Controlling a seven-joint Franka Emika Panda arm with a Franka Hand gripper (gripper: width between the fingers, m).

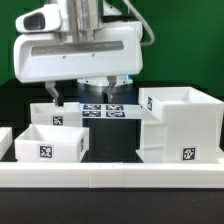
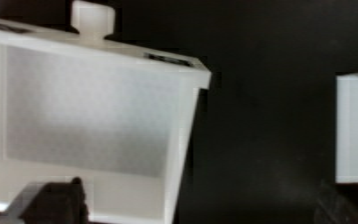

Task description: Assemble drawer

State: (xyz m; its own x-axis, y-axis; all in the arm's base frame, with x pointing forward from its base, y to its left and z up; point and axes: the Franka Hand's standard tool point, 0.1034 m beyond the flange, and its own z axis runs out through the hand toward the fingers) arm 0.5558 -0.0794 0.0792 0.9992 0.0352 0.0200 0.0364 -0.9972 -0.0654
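— What is sitting along the tabletop's [image 1: 115, 140] front edge?
— A small tray [image 1: 50, 145] is lying by the corner on the exterior view's left, a second tray [image 1: 60, 117] just behind it, and the big housing [image 1: 180, 125] is standing toward the corner on the exterior view's right.
— And the fingers [image 1: 55, 93]?
— The fingers are hanging spread apart over the front tray, gripping nothing.

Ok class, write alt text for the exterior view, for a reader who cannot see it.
The open tool of a white robot arm hangs above a small white tray on a black table. A second tray sits farther back on the view's left, the tall hollow housing on its right, the marker board between.
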